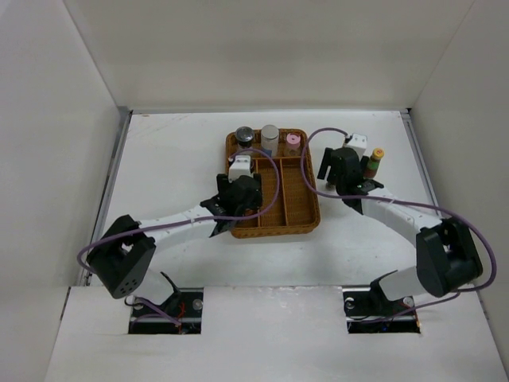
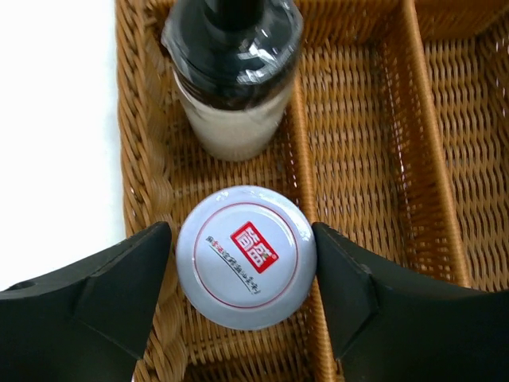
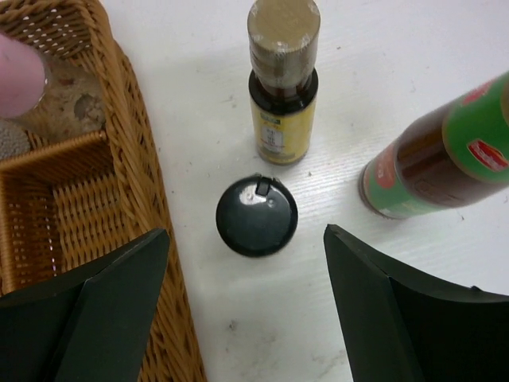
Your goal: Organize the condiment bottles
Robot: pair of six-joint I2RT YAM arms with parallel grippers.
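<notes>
A grey-lidded jar stands in the left compartment of the wicker tray, in front of a black-capped jar with pale contents. My left gripper flanks the jar's lid, mostly open, with a thin gap on the left side. In the top view it hangs over the tray. My right gripper is open above a black-capped bottle on the table, right of the tray. A slim yellow-labelled bottle and a green-red bottle stand beyond it.
The tray's back row holds the black-capped jar, a white bottle and a pink-lidded jar. The green-red bottle stands beside my right gripper. The tray's wicker rim is close to my right gripper's left finger.
</notes>
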